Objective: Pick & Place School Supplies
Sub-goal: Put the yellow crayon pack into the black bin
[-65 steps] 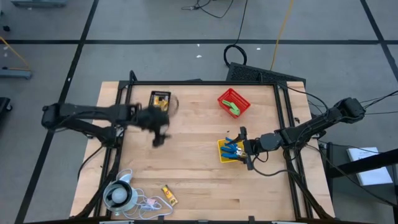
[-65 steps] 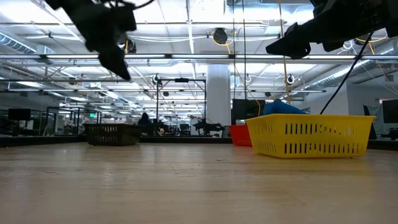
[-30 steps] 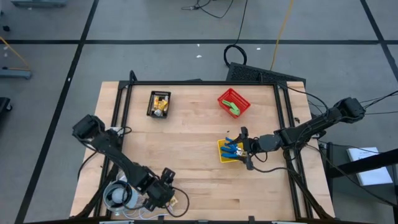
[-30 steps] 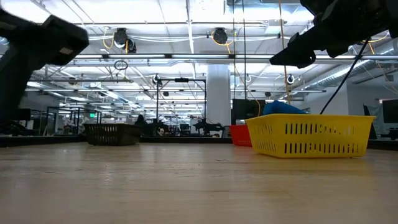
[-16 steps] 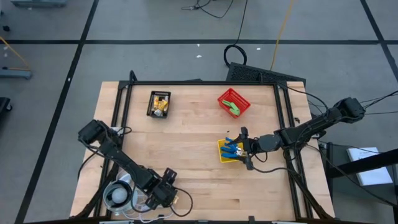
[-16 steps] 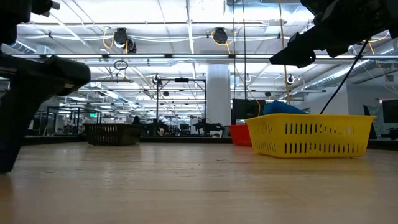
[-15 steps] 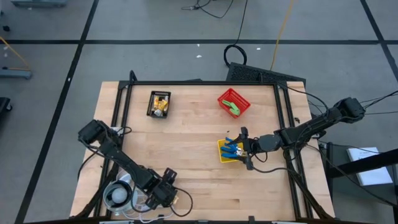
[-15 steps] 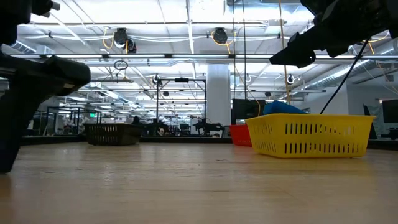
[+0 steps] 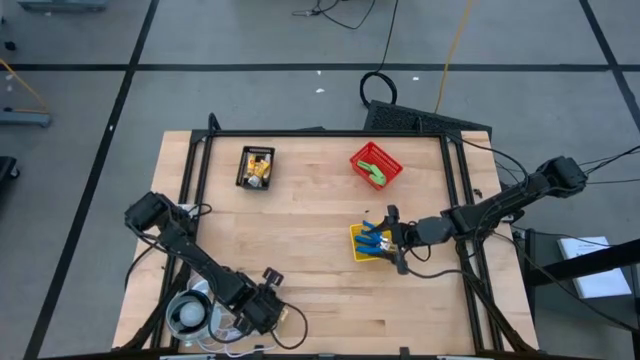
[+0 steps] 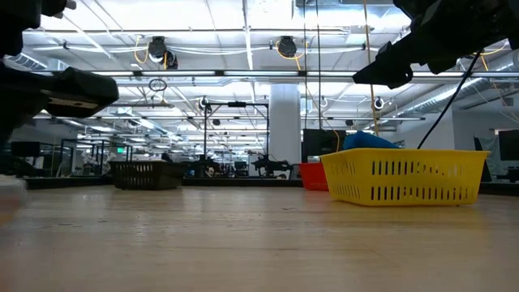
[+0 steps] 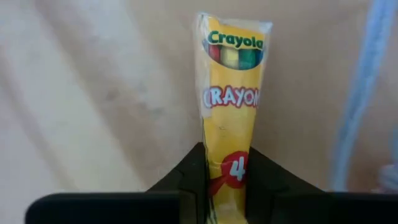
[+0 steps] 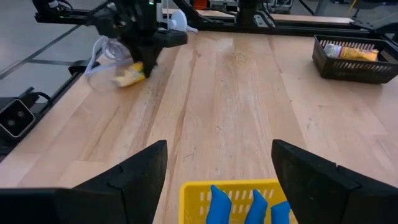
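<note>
A yellow crayon packet [image 11: 231,93] lies on the wood near the table's near-left corner, and my left gripper [image 11: 227,151] is shut on it; the right wrist view shows that gripper [image 12: 148,57] standing over the packet [image 12: 129,76]. My right gripper [image 12: 219,149] hangs open above the yellow bin [image 9: 366,243], which holds blue-handled scissors [image 12: 242,205]. In the high view my left gripper [image 9: 264,310] covers the packet. A black bin [image 9: 257,167] holds yellow packets. A red bin [image 9: 376,165] holds green pieces. My left gripper pinches the crayon packet between its two fingers, on the two long sides near one end [image 11: 231,177]. The fingers come from above, pointing down, and lie across the packet. The packet lies flat on the table, its other end reaching out past the fingertips.
A white round object [image 9: 187,315] with a pale cord [image 11: 364,93] lies close to the left of the packet at the near-left corner. The yellow bin [image 10: 405,178] stands at the right, with the red bin [image 10: 311,175] and the black bin [image 10: 146,173] farther back.
My left arm has moved down and a long way toward the table's near edge over the crayon packet. In the low view its dark lower part now hangs nearer the table at the left. My right gripper has kept still above the yellow bin.
</note>
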{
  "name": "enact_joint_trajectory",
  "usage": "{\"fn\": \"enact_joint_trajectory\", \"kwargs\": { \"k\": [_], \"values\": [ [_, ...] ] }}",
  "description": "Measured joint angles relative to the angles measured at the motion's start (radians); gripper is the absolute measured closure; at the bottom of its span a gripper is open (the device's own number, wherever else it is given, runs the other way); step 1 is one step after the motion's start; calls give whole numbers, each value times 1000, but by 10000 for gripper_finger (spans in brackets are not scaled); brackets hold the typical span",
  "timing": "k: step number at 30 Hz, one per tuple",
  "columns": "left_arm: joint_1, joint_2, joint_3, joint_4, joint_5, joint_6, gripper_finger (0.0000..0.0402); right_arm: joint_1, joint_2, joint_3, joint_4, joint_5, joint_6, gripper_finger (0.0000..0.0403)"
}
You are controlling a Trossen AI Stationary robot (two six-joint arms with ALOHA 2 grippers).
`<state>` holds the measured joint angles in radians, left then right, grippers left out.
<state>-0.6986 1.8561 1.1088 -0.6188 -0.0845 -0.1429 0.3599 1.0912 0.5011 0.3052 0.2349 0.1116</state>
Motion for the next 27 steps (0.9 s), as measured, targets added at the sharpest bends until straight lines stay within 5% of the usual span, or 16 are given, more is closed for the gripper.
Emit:
{"fn": "enact_joint_trajectory", "kwargs": {
  "k": [12, 27],
  "values": [
    [89, 5, -4, -7, -276, -16, 337, 39, 12, 0, 97, -4, -34, 126],
    [219, -163, -4, 201, -388, 181, 337, 42, 129, -1, 219, -23, -72, 126]
  ]
}}
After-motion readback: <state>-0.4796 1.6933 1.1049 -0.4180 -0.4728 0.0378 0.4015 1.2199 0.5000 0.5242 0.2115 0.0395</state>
